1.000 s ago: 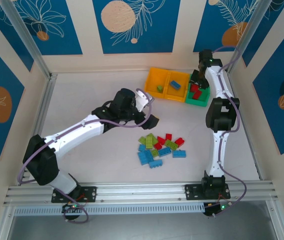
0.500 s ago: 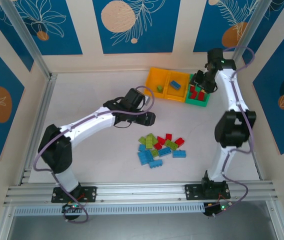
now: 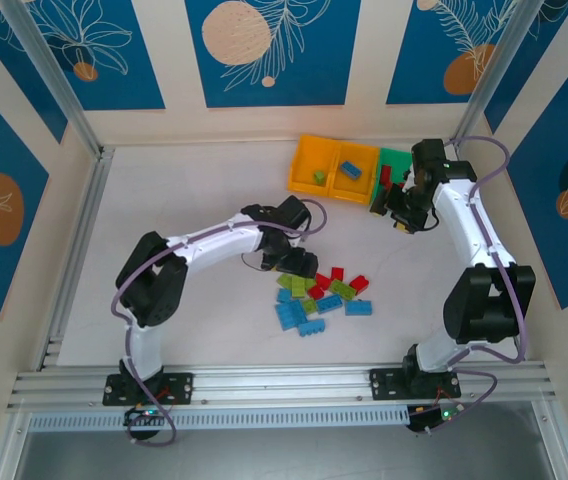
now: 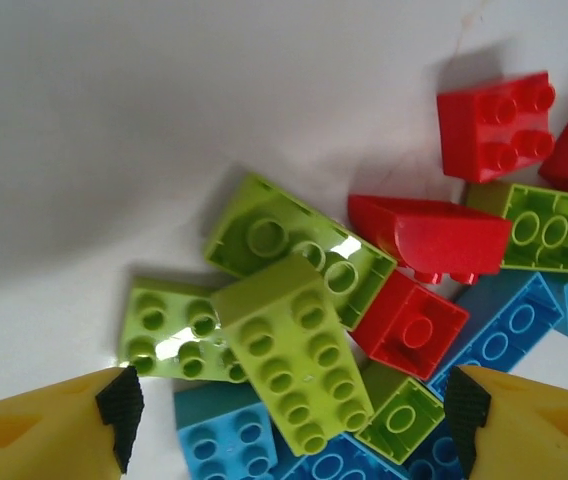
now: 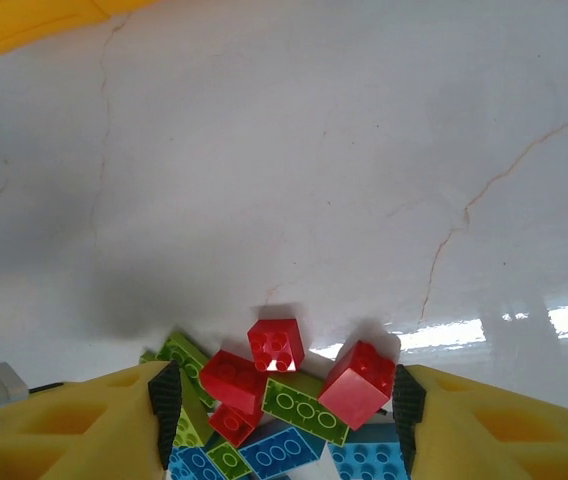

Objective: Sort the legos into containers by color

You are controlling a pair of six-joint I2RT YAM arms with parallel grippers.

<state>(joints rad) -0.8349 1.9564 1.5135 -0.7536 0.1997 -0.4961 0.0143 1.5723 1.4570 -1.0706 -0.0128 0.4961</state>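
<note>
The legos (image 3: 320, 294) lie in a loose pile of red, light blue and lime green bricks at mid-table. My left gripper (image 3: 300, 263) hangs over the pile's left edge, open. In the left wrist view its fingertips (image 4: 120, 404) flank a long lime green brick (image 4: 294, 365) without touching it. The containers stand at the back: two orange-yellow bins (image 3: 309, 152) and a green bin (image 3: 396, 158). A green brick (image 3: 320, 177), a blue brick (image 3: 350, 170) and red bricks (image 3: 387, 180) lie inside them. My right gripper (image 3: 401, 216) hovers just in front of the green bin, open and empty.
In the right wrist view the pile (image 5: 284, 400) shows far below between the open fingers (image 5: 165, 410), and a corner of a yellow bin (image 5: 24, 20) at top left. Aluminium frame rails (image 3: 76, 230) border the white table on the left and at the near edge.
My left gripper has swung down onto the pile's edge. My right gripper has drawn back out of the green bin toward the table's middle, its jaws wider.
</note>
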